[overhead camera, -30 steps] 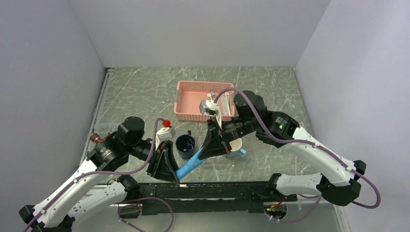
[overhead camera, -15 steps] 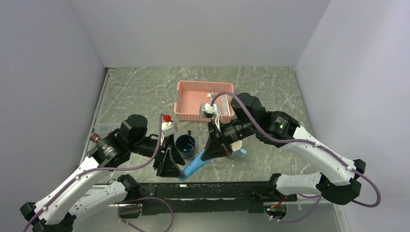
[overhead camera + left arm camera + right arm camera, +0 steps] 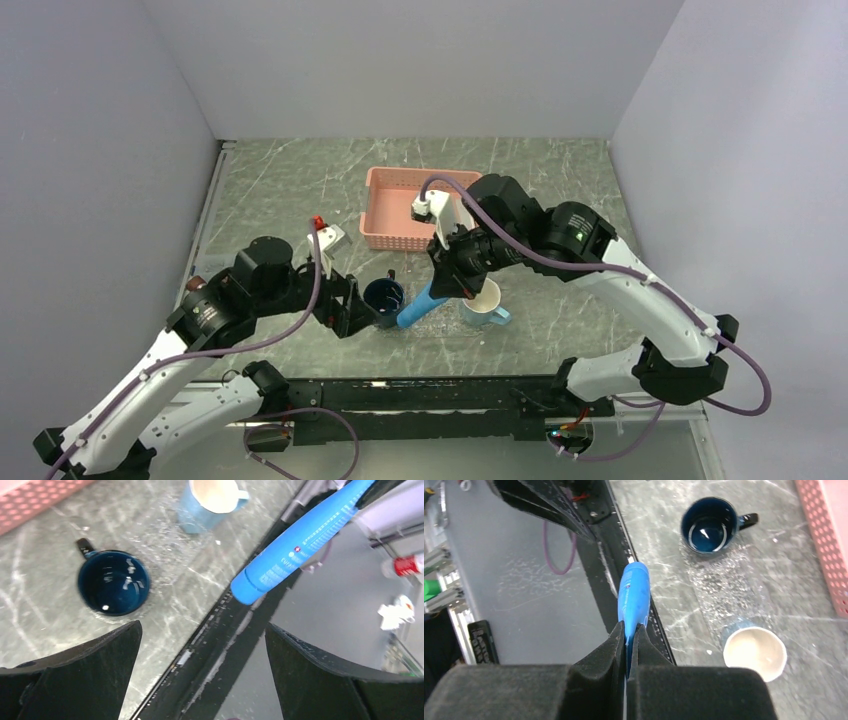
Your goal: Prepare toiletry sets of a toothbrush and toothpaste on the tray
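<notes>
At lower left of the top view the left tool (image 3: 350, 305) has let go and drawn back, its jaws now spread wide with nothing between them. The toothpaste (image 3: 412, 312), shared by both arms a second ago, hangs at centre frame from the right tool (image 3: 629, 627) alone. It is pinched at its flat end and slants down between the dark mug (image 3: 384, 298) and the pale mug (image 3: 484, 303), where the tray (image 3: 729, 580) lies. The handover looks finished, and setting the tube down should come next. Farther up stands the pink basket (image 3: 400, 200).
</notes>
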`<state>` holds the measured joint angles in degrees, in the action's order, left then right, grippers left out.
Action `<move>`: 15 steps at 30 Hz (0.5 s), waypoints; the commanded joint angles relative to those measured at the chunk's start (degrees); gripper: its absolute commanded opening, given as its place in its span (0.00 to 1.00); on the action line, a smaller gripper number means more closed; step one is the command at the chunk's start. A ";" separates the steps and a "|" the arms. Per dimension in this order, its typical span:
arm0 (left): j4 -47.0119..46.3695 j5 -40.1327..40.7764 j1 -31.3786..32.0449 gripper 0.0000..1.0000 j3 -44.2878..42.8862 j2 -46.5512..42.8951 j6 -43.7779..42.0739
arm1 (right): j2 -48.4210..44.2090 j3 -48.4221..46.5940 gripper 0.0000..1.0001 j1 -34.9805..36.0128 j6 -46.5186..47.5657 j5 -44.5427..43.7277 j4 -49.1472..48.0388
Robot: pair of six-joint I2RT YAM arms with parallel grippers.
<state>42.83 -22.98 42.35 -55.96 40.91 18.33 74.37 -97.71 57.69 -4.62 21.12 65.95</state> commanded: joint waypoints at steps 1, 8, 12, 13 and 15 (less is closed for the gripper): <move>0.96 12.33 -0.19 0.99 -1.74 -2.08 0.17 | 1.88 -5.13 0.00 0.15 0.16 -10.76 5.24; -0.06 21.65 -0.22 0.99 0.18 -6.06 0.53 | 8.10 -6.86 0.00 0.11 -2.40 -19.74 7.05; -0.35 23.71 -0.22 1.00 1.90 -8.00 -0.22 | 12.05 -9.06 0.00 0.12 -3.71 -23.93 8.18; -0.40 24.81 -0.24 0.99 2.49 -8.46 -0.38 | 13.13 -9.85 0.00 0.14 -4.03 -24.73 8.64; -0.58 25.85 -0.16 0.99 3.17 -8.95 -0.65 | 15.22 -10.93 0.00 0.18 -4.60 -25.71 9.27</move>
<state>43.92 -1.89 42.35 -54.39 32.77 18.28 87.50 -104.18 57.69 -6.76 1.04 73.76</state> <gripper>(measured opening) 0.994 0.034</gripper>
